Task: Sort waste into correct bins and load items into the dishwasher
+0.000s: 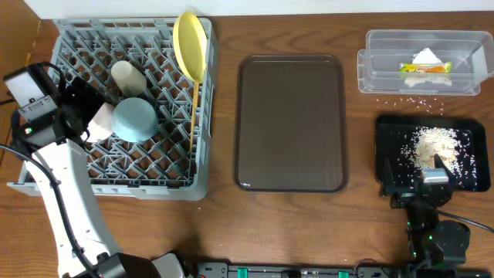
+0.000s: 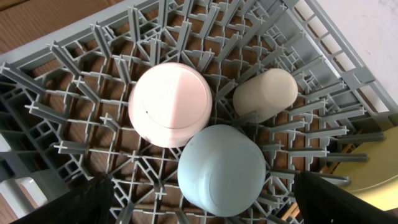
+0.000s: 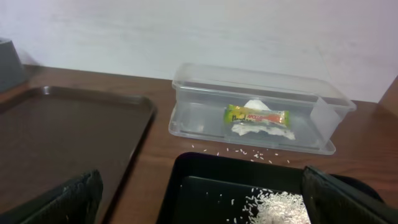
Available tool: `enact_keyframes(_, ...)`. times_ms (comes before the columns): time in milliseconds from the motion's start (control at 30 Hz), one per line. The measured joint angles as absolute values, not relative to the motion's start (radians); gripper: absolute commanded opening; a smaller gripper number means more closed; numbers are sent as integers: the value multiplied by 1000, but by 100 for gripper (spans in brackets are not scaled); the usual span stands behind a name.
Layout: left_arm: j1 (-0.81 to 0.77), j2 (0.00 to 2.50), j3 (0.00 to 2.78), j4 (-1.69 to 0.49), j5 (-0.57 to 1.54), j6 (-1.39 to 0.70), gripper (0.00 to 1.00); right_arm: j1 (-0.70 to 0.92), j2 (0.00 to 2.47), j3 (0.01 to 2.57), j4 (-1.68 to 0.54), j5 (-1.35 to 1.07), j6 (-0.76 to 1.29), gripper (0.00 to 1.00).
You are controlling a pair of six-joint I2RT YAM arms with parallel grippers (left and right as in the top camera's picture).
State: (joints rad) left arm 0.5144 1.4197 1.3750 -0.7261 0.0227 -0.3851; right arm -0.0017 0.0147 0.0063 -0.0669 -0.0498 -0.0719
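Note:
The grey dish rack (image 1: 116,185) holds an upside-down light blue bowl (image 1: 135,118), a white bowl (image 1: 100,122), a lying white cup (image 1: 128,76), an upright yellow plate (image 1: 191,45) and chopsticks (image 1: 193,116). My left gripper (image 1: 86,116) hovers open and empty over the bowls; its view shows the white bowl (image 2: 170,104), blue bowl (image 2: 221,169) and cup (image 2: 266,93) between its fingers (image 2: 202,202). The clear tub (image 1: 370,46) holds the wrapper (image 1: 424,68) and napkin (image 1: 429,56). The black tray (image 1: 394,127) holds rice crumbs (image 1: 436,147). My right gripper (image 1: 432,181) is open and empty at its near edge.
The brown serving tray (image 1: 291,123) lies between the rack and the bins. Loose rice grains (image 1: 409,100) lie on the table between the tub and the black tray. The right wrist view shows the tub (image 3: 205,78), wrapper (image 3: 256,116) and black tray (image 3: 199,174).

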Motion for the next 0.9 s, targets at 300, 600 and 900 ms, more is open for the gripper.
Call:
enact_keyframes(300, 514, 1420, 1375, -726, 23, -385, 94, -2, 15, 6, -67, -49, -69, 99)
enact_keyframes(600, 514, 1420, 1375, -726, 23, -385, 94, -2, 15, 6, -67, -49, -69, 99)
enact_keyframes(900, 514, 1420, 1367, -951, 37, -385, 94, -2, 15, 6, -67, -50, -69, 99)
